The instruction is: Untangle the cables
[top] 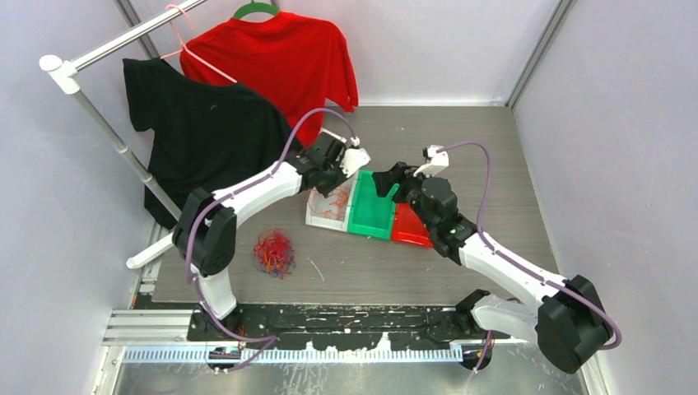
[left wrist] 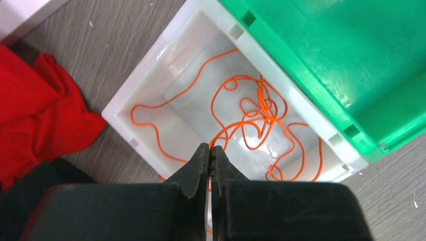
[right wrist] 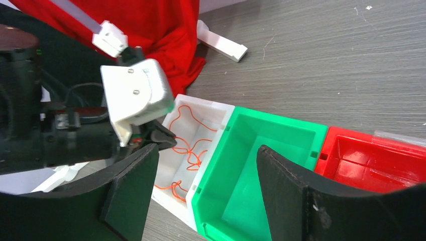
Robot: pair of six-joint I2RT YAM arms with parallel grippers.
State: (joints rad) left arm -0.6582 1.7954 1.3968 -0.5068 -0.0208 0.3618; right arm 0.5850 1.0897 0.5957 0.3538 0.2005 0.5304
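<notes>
Some orange cables (left wrist: 251,108) lie in the white bin (left wrist: 145,95) at centre, the left gripper (left wrist: 210,150) pinched on one. The right gripper (right wrist: 207,155) gapes empty (mixed tangle (top: 274,251) waits lower left).

No legible text, brand, number or sign in any of the three views. White bin (left wrist: 116,113), green bin (left wrist: 321,55) and red bin (right wrist: 371,160) show plain moulded plastic, no markings readable

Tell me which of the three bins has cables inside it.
The white bin, at the left end of the row: orange cables lie in it. The green bin and red bin show none.
</notes>
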